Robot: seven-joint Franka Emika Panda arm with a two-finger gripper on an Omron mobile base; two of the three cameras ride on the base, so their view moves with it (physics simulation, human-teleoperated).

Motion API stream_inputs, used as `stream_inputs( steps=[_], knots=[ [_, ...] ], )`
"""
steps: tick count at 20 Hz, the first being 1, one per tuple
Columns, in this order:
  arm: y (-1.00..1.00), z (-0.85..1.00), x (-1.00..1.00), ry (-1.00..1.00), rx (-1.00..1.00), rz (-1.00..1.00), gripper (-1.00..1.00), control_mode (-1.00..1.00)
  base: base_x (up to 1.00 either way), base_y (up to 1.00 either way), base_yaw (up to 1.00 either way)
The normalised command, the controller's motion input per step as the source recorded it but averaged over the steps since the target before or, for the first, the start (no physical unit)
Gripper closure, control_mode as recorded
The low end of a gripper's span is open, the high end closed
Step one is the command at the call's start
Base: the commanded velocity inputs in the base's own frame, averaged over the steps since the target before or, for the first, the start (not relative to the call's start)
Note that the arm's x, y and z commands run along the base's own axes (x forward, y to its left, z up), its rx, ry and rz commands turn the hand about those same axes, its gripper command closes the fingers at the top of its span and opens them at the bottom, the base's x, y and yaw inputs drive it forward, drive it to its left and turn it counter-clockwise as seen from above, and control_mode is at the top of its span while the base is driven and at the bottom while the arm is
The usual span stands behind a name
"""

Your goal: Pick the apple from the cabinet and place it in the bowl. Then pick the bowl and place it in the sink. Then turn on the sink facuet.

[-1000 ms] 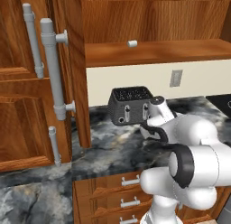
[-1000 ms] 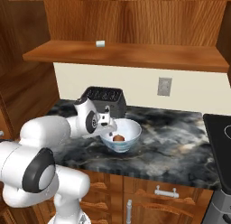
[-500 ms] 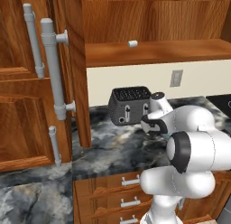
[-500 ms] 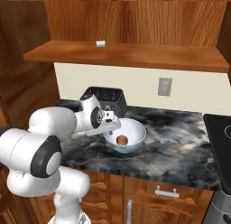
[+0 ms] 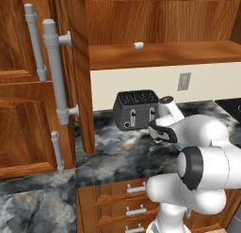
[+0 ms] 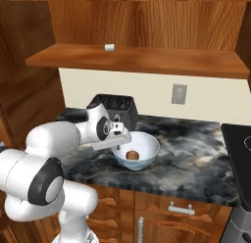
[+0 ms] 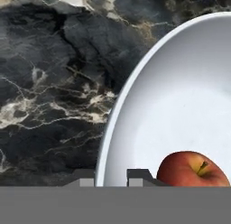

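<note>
The end effector [image 7: 112,177] is clamped on the near rim of the bowl [image 6: 147,145], one finger either side; the apple [image 7: 193,170] sits inside it, just beyond, on the marble counter [image 6: 196,158].

- A dark toaster [image 5: 136,110] is standing on my marble counter [image 6: 196,158] against the wall.
- A small pale cylinder [image 6: 110,47] is sitting on the shelf.
- A wall outlet [image 6: 179,94] is showing above the counter.
- Drawers [image 5: 127,201] are sitting below.

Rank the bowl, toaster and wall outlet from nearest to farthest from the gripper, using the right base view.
1. bowl: its rim is between the gripper fingertips.
2. toaster: just behind the hand.
3. wall outlet: on the backsplash, further right.
</note>
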Motion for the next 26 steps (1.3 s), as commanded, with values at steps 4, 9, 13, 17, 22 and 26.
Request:
stream_inputs(
  steps=[4, 9, 13, 17, 22, 26],
  knots=[
    [0.00, 0.81, -0.90, -0.08, -0.16, 0.07, 1.00, -1.00, 0.00, 0.00, 0.00],
    [-0.04, 1.00, -0.96, -0.03, -0.14, 0.22, 1.00, -1.00, 0.00, 0.00, 0.00],
    [0.00, 1.00, -0.85, 0.00, -0.14, 0.30, 1.00, -1.00, 0.00, 0.00, 0.00],
    [0.00, 1.00, -0.68, 0.04, -0.06, 0.24, 1.00, -1.00, 0.00, 0.00, 0.00],
    [0.04, 1.00, -0.63, 0.05, 0.00, 0.19, 1.00, -1.00, 0.00, 0.00, 0.00],
    [0.21, 0.88, -0.52, 0.00, 0.10, 0.04, 1.00, -1.00, 0.00, 0.00, 0.00]
  ],
)
